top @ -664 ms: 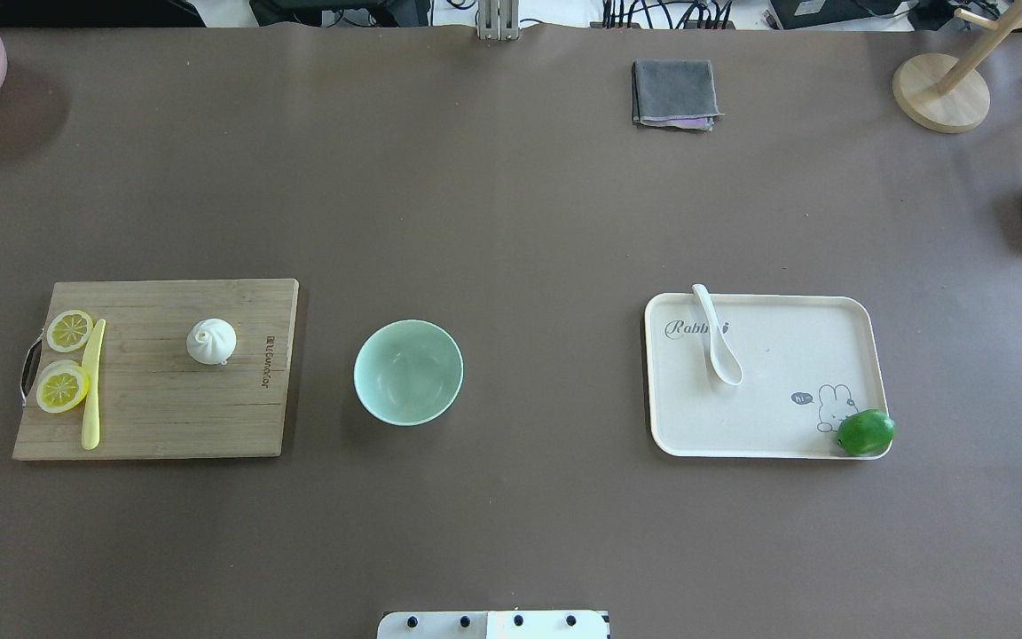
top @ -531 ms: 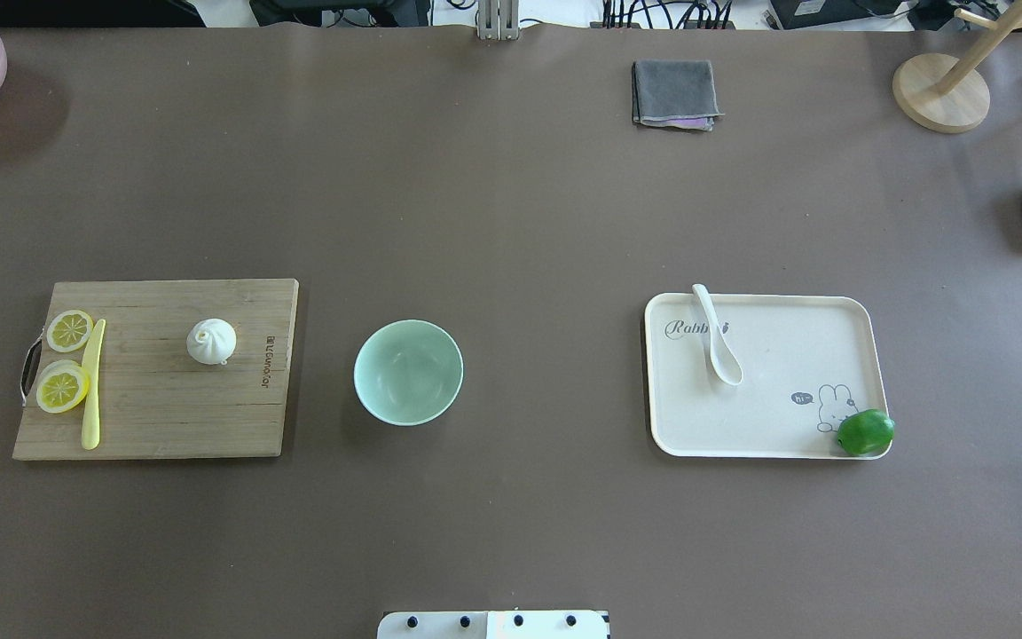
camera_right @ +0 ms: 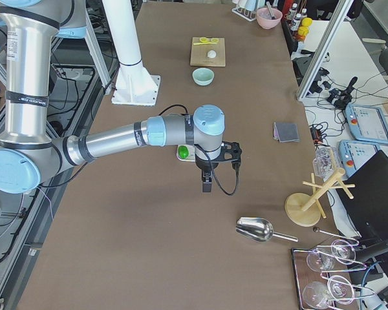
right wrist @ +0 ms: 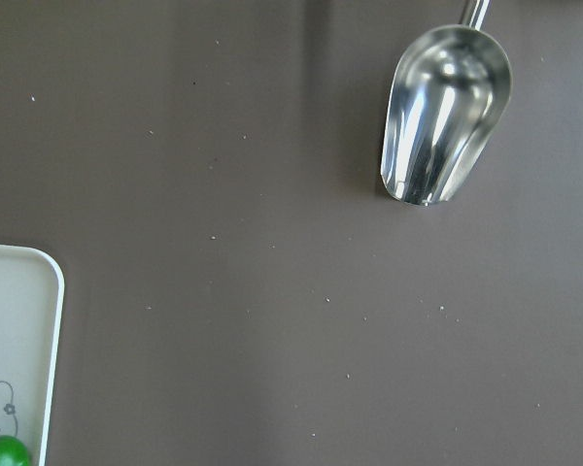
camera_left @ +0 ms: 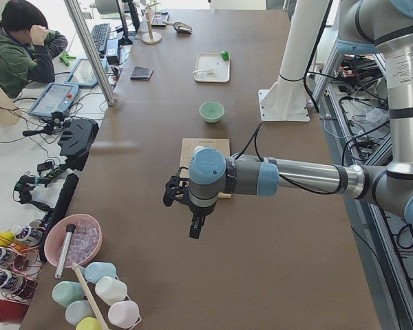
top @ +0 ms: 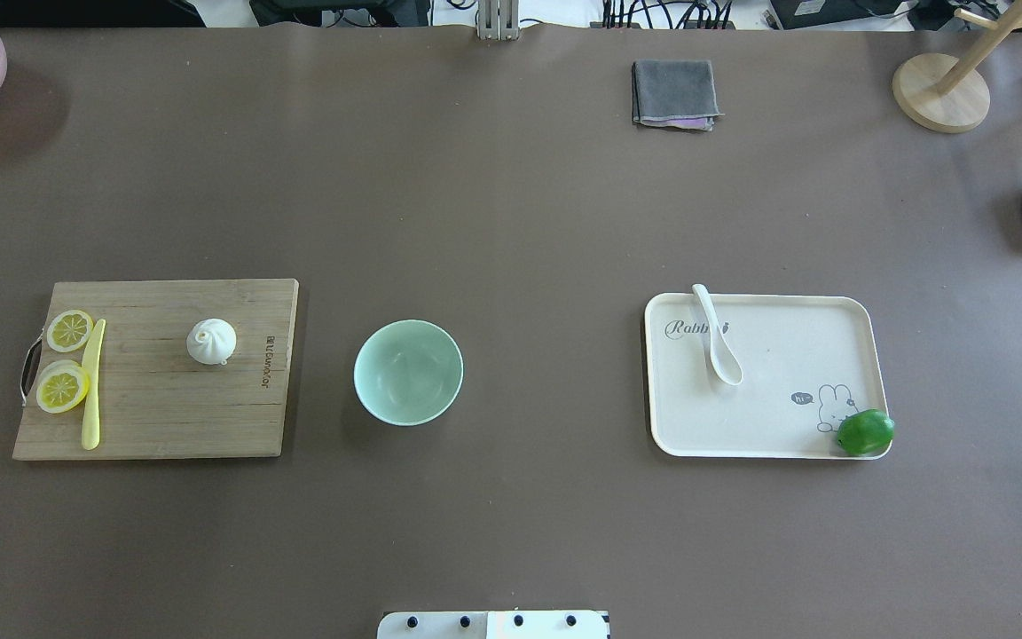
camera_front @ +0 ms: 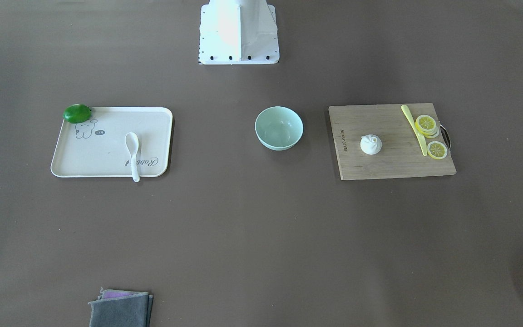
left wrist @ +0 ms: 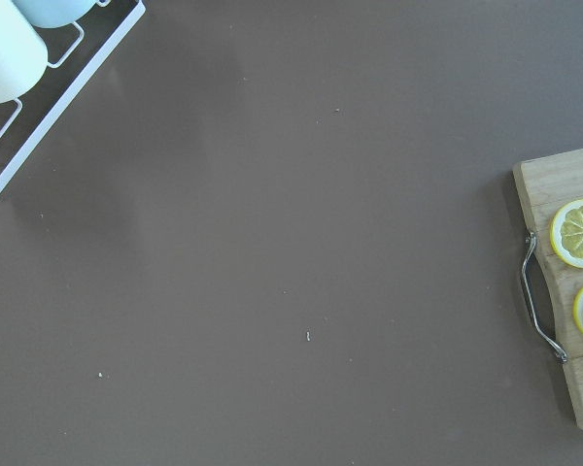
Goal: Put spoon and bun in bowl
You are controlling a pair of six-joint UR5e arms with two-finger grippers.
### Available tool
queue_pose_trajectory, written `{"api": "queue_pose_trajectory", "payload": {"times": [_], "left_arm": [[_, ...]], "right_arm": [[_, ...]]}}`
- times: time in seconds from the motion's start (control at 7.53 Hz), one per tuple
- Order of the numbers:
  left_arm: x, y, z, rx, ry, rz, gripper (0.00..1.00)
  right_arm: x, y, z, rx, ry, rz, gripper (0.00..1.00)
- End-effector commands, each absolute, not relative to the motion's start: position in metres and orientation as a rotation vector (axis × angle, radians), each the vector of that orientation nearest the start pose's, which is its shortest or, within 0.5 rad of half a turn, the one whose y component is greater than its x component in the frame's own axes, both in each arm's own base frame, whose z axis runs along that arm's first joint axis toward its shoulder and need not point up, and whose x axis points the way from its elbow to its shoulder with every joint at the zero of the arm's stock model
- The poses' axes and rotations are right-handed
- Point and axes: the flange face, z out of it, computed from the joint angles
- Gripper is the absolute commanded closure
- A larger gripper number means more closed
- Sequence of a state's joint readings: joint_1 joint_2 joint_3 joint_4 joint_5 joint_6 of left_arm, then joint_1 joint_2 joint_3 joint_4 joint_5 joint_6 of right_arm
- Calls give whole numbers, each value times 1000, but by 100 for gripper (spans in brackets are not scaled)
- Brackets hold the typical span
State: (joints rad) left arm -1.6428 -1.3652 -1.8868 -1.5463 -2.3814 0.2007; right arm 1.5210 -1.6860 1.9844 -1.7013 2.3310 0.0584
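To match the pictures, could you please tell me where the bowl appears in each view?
Front-facing: bowl at centre.
Overhead: bowl left of centre.
Exterior left: bowl upper middle.
Exterior right: bowl upper middle.
Left wrist: absent.
Right wrist: absent.
Landmark: wooden cutting board beside it.

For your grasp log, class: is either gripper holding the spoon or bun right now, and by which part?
Neither is held. The spoon lies on the tray, the bun on the cutting board; the left gripper and right gripper hang elsewhere.
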Motion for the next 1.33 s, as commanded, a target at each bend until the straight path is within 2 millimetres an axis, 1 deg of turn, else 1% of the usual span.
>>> {"api": "queue_pose_trajectory", "payload": {"times": [0.0, 0.13, 0.27, 0.4, 0.53, 0.66, 0.8, 0.93, 1.06, 1.2], "left_arm": [[-91, -417, 574, 307, 779, 202, 2], [-92, -419, 572, 388, 765, 235, 2], [-93, -420, 576, 443, 750, 254, 2], [-93, -438, 586, 451, 753, 255, 2], [-94, -443, 578, 465, 755, 238, 2], [-94, -452, 574, 489, 752, 242, 2], [-94, -453, 564, 528, 746, 262, 2], [-93, -452, 563, 563, 748, 251, 2], [-80, -463, 548, 556, 775, 215, 2], [-65, -466, 539, 545, 823, 215, 2]], "right_arm": [[43, -448, 504, 275, -766, -113, 0], [43, -453, 502, 295, -765, -116, 0], [42, -461, 487, 365, -765, -151, 0], [43, -460, 490, 395, -760, -167, 0], [43, -459, 498, 415, -749, -196, 0], [43, -462, 515, 422, -745, -212, 0], [42, -465, 518, 417, -751, -194, 0], [35, -470, 518, 398, -764, -174, 0], [9, -480, 503, 368, -795, -135, 0], [-29, -495, 478, 337, -829, -96, 0]]}}
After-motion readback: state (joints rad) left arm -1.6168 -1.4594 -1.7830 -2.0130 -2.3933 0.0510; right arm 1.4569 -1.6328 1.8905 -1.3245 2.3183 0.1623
